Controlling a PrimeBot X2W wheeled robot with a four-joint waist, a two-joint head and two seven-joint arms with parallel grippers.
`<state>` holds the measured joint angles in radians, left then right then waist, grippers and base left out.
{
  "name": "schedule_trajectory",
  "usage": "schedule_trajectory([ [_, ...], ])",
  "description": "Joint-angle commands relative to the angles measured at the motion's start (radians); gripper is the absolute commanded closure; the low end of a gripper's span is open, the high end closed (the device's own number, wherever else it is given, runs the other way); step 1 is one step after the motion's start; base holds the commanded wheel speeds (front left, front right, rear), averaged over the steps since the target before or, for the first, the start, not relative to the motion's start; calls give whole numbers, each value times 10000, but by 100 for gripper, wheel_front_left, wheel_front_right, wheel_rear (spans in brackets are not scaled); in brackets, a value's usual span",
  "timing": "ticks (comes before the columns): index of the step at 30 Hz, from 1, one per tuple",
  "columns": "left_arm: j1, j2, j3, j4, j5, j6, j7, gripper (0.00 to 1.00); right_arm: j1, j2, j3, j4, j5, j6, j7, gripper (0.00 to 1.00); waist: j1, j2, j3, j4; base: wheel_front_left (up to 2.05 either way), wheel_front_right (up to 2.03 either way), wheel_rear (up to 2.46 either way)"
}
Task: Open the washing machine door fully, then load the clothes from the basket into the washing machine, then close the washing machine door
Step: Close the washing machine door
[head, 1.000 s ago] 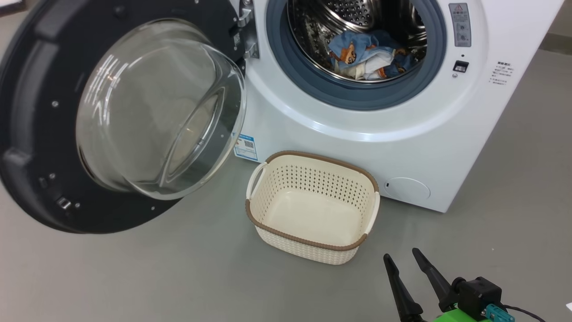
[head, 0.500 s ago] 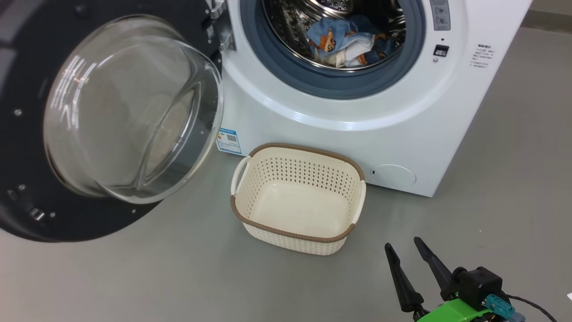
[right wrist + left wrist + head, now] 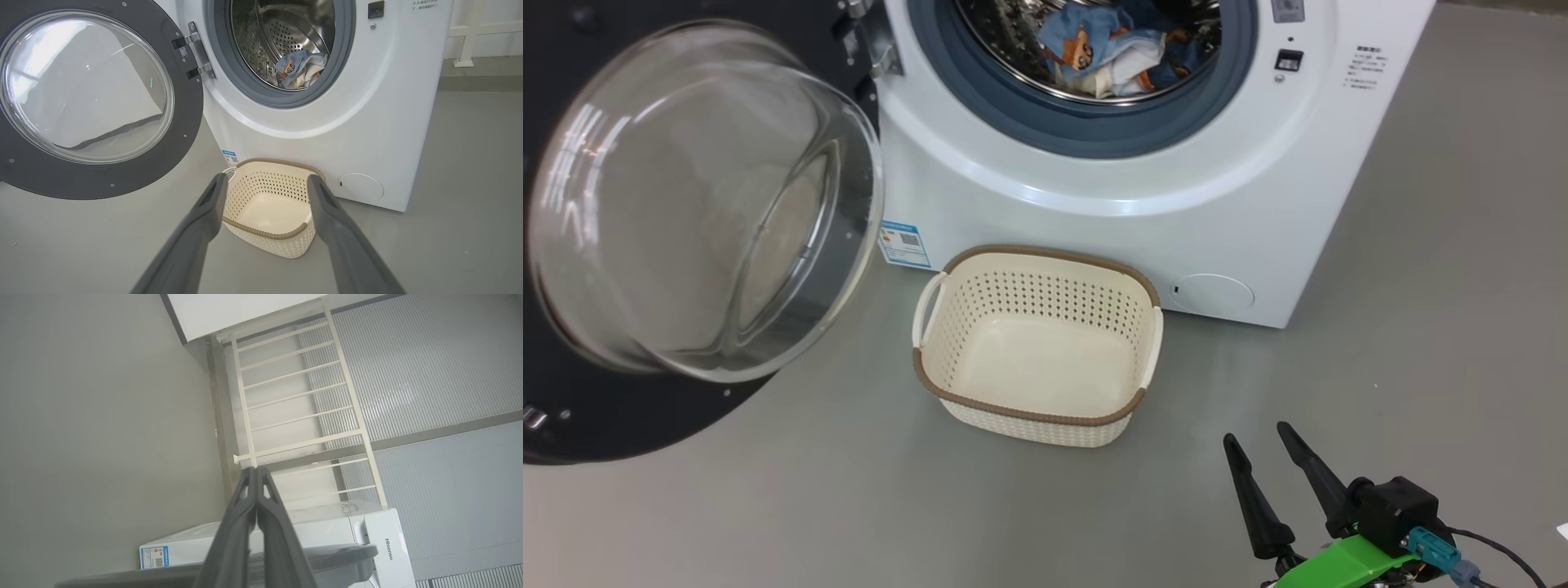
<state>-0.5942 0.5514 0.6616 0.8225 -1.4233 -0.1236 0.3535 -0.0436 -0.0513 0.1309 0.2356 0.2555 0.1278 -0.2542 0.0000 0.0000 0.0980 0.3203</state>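
We see the washing machine door swung wide open on our left. Its glossy black rim circles the clear bulging glass, and it hangs from the metal hinge at the left edge of the opening. The washing machine stands white and boxy on the grey floor, with its grey-blue gasket framing the perforated steel drum.

The clothes lie inside the drum near its lower front, a light blue bundle with orange-brown prints and some white lining. The basket sits upright on the floor just in front of the machine, between the small blue label sticker and the round filter cap. Its bare cream bottom shows.

Our right gripper hovers low at the lower right of the head view, apart from the basket and on its right side. Its two dark fingers are spread wide and grasp nothing. In the right wrist view they frame the basket, which lies beyond them.

Our left gripper has its fingers pressed together tip to tip, clenched on nothing. In the left wrist view they point toward a white railing and a ribbed wall, with the top of the machine below them.
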Motion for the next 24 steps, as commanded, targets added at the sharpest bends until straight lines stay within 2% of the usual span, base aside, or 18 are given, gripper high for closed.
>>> schedule_trajectory([
  [1, -138, 661, 233, -183, -170, -70, 107, 100, -357, 11, 254, -234, -94, 29, -76, 0, 0, 0, 88, -117, 0, 0, 0],
  [24, 318, 320, -10, -247, -660, -71, 752, 100, -510, 11, 284, -260, -97, 29, -76, 0, 0, 0, 360, -603, 0, 0, 0],
])
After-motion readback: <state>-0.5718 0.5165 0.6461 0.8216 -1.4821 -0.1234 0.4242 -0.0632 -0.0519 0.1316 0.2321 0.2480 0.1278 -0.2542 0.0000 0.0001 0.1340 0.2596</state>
